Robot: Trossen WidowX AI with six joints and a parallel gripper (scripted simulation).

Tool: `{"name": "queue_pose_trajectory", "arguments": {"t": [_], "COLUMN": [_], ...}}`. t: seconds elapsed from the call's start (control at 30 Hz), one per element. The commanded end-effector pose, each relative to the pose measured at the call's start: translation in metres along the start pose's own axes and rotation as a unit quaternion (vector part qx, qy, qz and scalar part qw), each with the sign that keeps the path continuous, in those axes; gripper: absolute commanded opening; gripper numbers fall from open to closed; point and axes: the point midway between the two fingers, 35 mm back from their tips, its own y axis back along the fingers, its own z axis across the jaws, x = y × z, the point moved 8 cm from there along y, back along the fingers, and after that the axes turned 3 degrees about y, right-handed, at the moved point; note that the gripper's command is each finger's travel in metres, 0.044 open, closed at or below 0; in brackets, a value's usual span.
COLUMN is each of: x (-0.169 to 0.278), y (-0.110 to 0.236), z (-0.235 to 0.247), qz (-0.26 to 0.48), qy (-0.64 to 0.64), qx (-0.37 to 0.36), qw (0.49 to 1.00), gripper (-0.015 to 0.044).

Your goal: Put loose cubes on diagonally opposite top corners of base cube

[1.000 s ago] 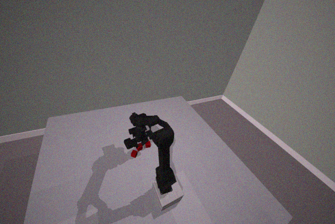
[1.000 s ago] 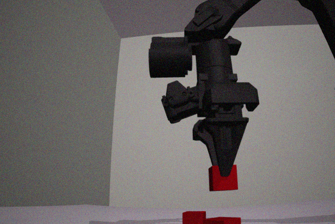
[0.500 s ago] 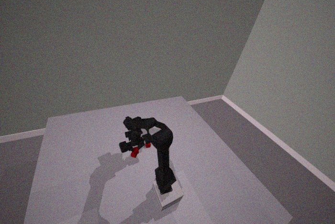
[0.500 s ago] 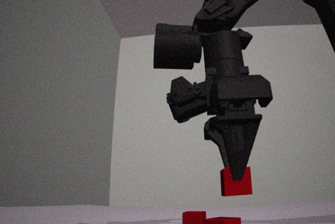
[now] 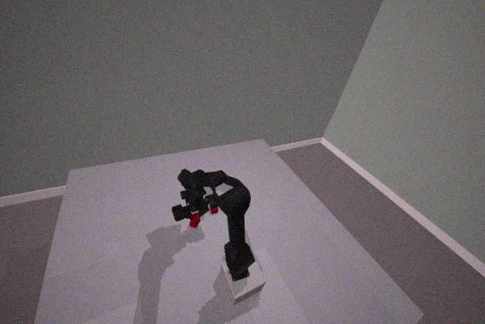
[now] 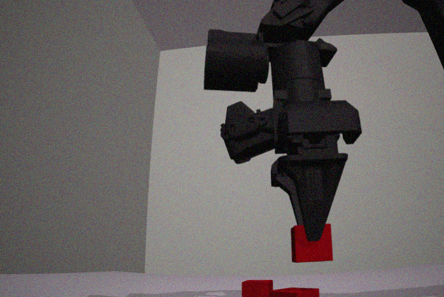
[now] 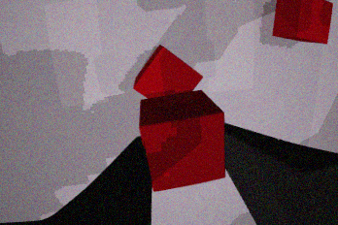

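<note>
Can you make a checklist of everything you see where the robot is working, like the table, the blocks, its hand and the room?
Surface: pale grey table top, with the arm's shadow on it.
Job's things: three red cubes. One red cube is held in the air; two more red cubes rest on the table, apart from each other. Which one is the fixed base cannot be told. Nothing is stacked yet.
Clutter: nothing seen.
Hand: black two-fingered hand points down, shut on the held cube, above the table.
Cables: nothing seen.
Surroundings: grey-green walls, brown floor, white skirting; the arm stands on a pale box pedestal.
</note>
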Motion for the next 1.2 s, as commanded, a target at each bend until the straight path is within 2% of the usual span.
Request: {"name": "queue_pose_trajectory", "arguments": {"t": [0.0, 0.2, 1.07, 1.17], "x": [0.0, 0.001, 0.001, 0.001], "y": [-0.011, -0.023, -0.024, -0.024], "z": [-0.001, -0.001, -0.001, -0.001], "qz": [0.003, 0.003, 0.003, 0.003], "qy": [-0.003, -0.004, -0.004, -0.004], "qx": [0.002, 0.002, 0.002, 0.002], "qw": [1.0, 1.0, 1.0, 1.0], "gripper": [0.0105, 0.0105, 0.0105, 0.0184]}}
